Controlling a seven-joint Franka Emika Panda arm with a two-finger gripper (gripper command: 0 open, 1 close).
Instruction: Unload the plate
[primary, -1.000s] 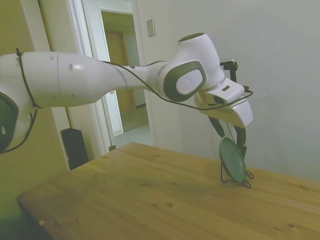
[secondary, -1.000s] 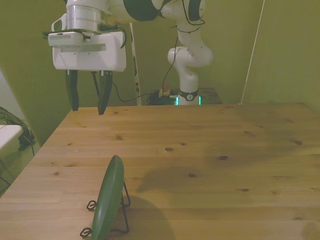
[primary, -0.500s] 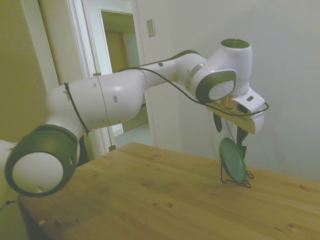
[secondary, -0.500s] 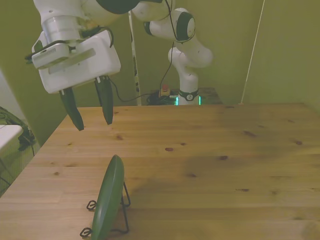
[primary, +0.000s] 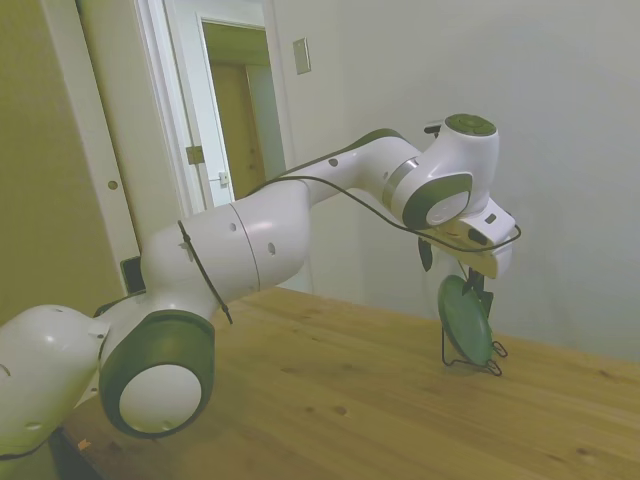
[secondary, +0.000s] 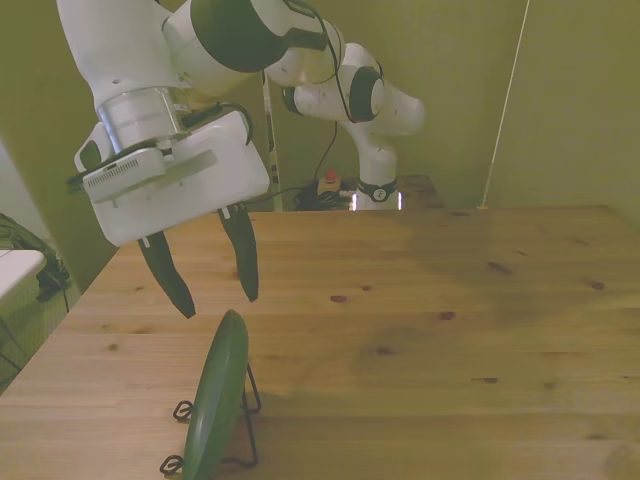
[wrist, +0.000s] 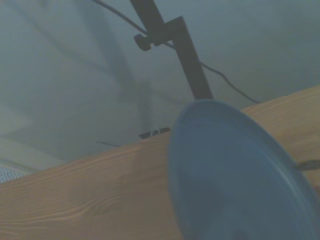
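The dark green plate stands on edge in a thin black wire stand near the front view's lower left corner of the wooden table. From the side the plate leans upright at the table's far side. My gripper hangs open just above the plate's top rim, one dark finger on either side of it, touching nothing. Seen from the side, the gripper sits right over the plate. Up close, the plate's face fills the lower right of the wrist view.
The wire stand's feet rest on the wood near the table's edge. A wall rises behind the plate, and a doorway opens to the left in the side view.
The arm has stretched out and lowered: the gripper came down toward the plate and now hangs just above its rim. The fingers stayed open. Plate and stand have not moved.
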